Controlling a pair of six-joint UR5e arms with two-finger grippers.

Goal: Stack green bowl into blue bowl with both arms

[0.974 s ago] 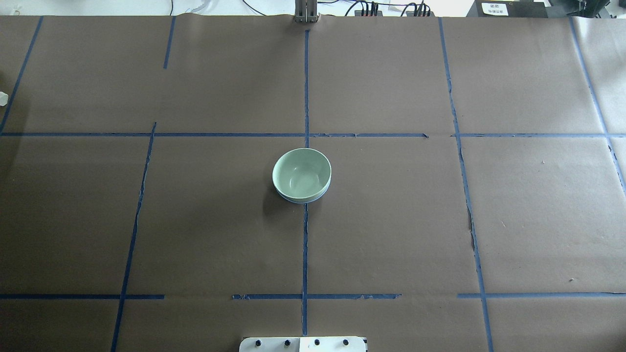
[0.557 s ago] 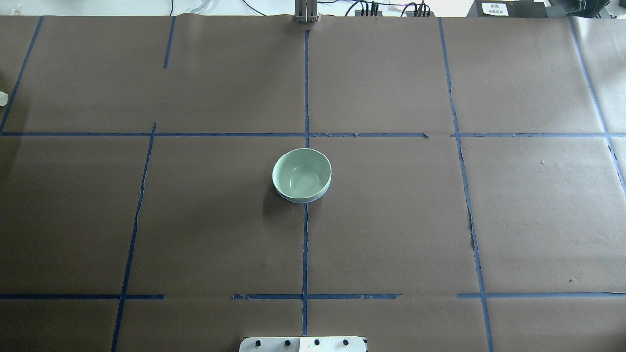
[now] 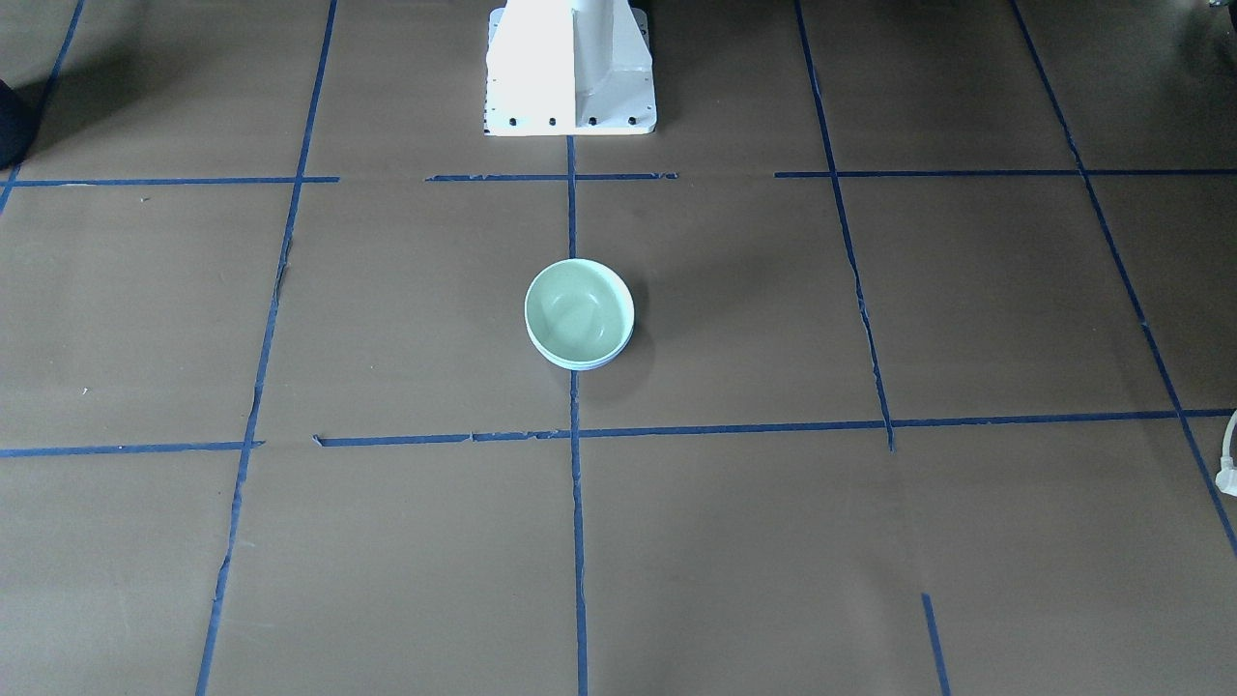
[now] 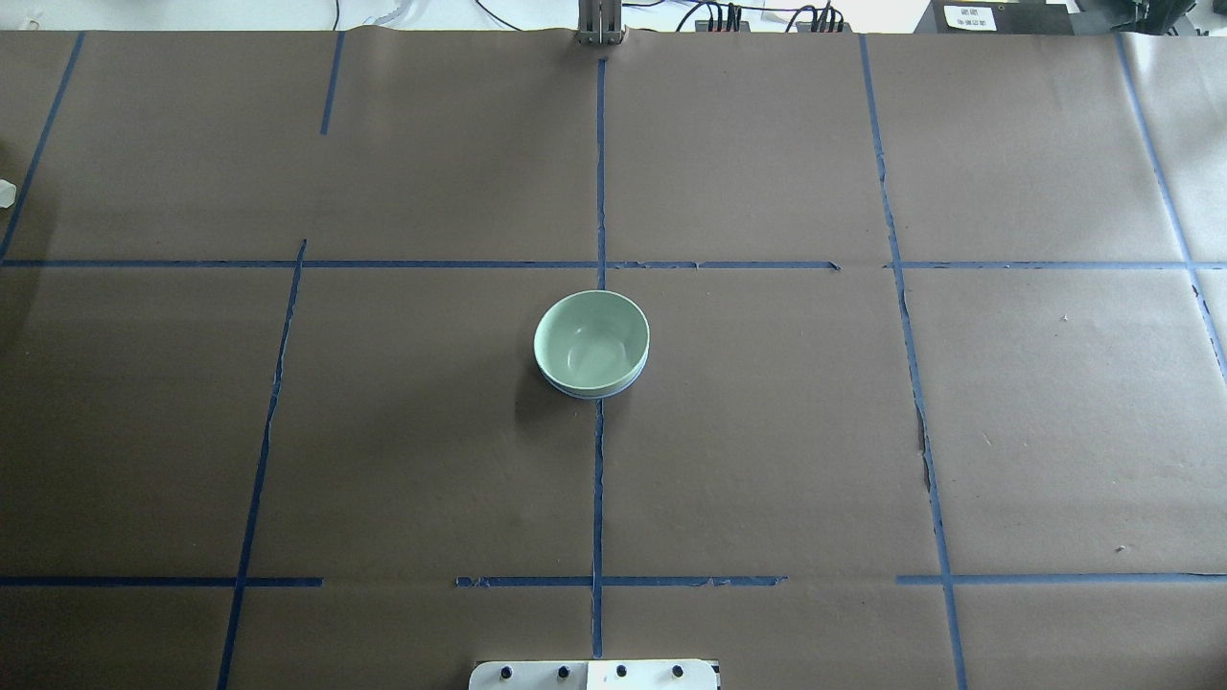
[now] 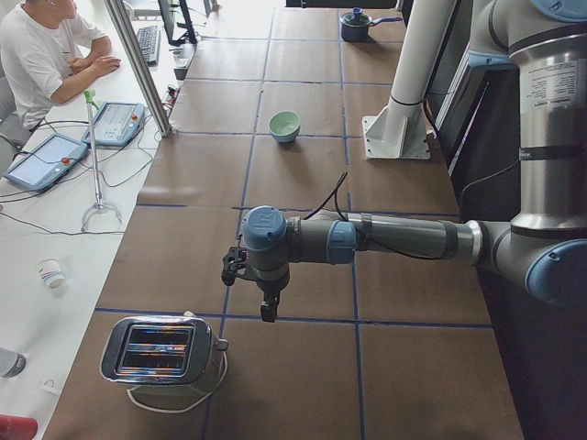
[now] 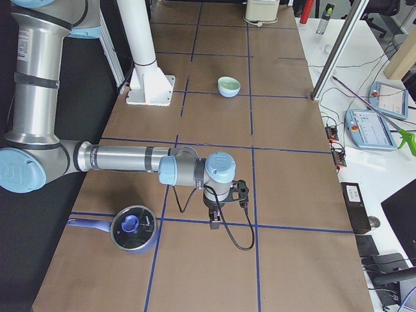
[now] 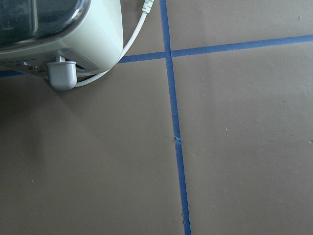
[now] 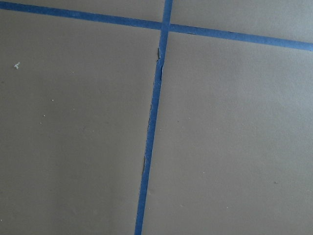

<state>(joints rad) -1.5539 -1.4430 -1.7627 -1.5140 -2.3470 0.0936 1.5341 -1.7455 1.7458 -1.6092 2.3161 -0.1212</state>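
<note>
Starting at the robot's left end: left arm (image 5: 394, 240) is stretched out low over the table (image 4: 767, 431), with the left gripper (image 5: 268, 313) pointing down above a blue tape (image 4: 598, 479) line, near the toaster (image 5: 160, 351). It hangs clear of the surface and touches nothing I can see. Only the side view shows it, so I can't tell how far open the fingers are. The left wrist view shows the toaster's corner with its white cord (image 7: 134, 34) and a tape crossing on the brown paper.

Centre: green bowl (image 4: 591, 340) is nested inside the blue bowl (image 4: 590, 391). Only a thin pale rim of the blue one shows under it. The stack is upright on the centre tape line, well out in front of the white pedestal (image 3: 570, 68), with no arm near it. Stack reads as done.

Right end: right arm (image 6: 123, 158) is also stretched out low. The right gripper (image 6: 214, 222) points down over a tape line, near a lidded dark pot (image 6: 133, 229) with a blue handle, and is off the table. Again it shows in the side view only, so I can't tell how wide it's open, and I see nothing gripped. The right wrist view shows bare paper and a tape crossing.

An operator (image 5: 41, 55) sits beyond the far edge.
</note>
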